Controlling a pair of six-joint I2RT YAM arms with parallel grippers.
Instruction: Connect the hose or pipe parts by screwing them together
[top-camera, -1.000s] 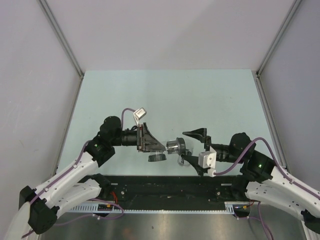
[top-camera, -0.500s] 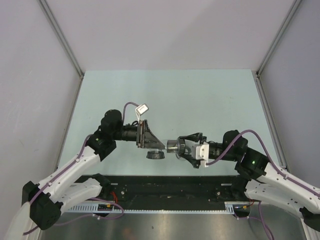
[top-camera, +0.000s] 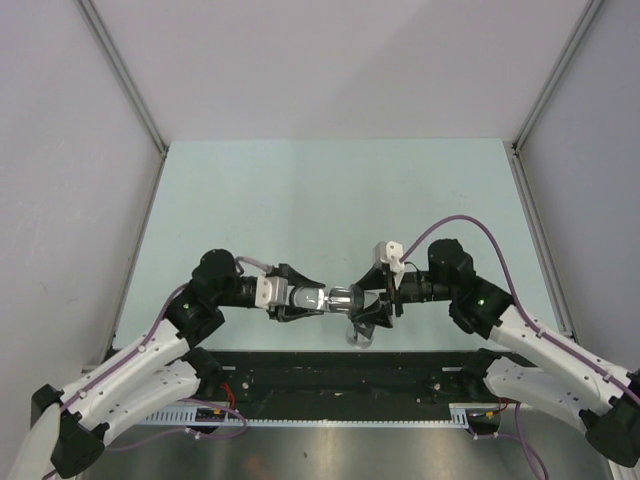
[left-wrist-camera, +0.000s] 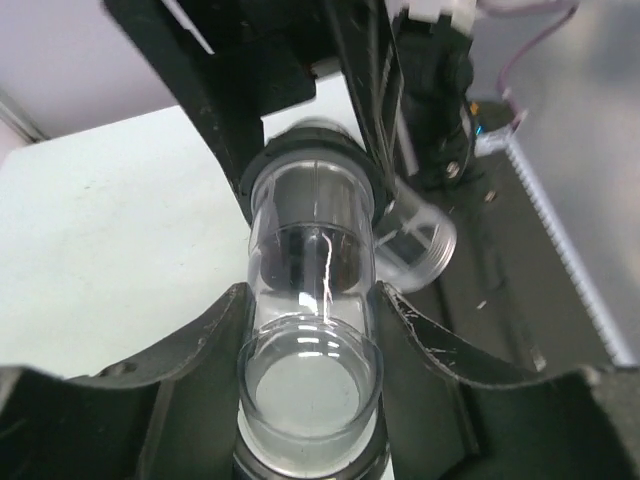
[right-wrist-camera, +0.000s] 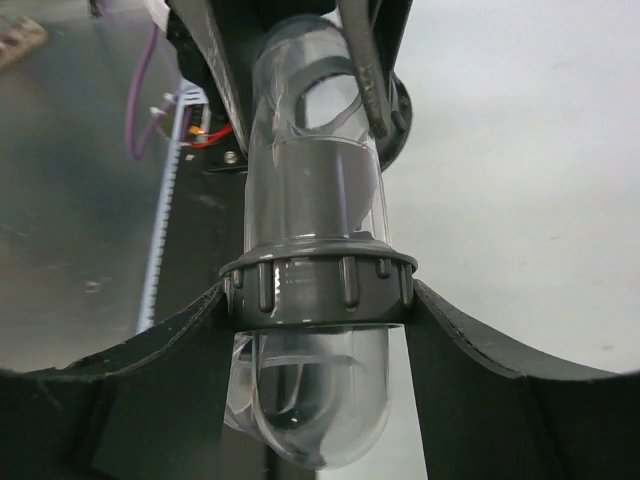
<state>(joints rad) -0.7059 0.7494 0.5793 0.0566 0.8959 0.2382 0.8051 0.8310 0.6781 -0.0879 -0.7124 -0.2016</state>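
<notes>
The pipe parts hang in the air between the two arms, a little above the pale table. One part is a clear plastic tube. My left gripper is shut on its open end. A dark grey ribbed ring sits round the tube where it meets a clear curved elbow. My right gripper is shut on that ring, one finger on each side. The elbow's threaded end points down.
A black strip runs along the table's near edge just below the parts, with a cable rail and metal sheet in front of it. Grey walls and slanted frame posts close in both sides. Purple cables loop over the wrists.
My right gripper, open beside the parts a second ago, has shut on the ring. Both wrists have rolled, and the parts have shifted a little toward the near edge.
</notes>
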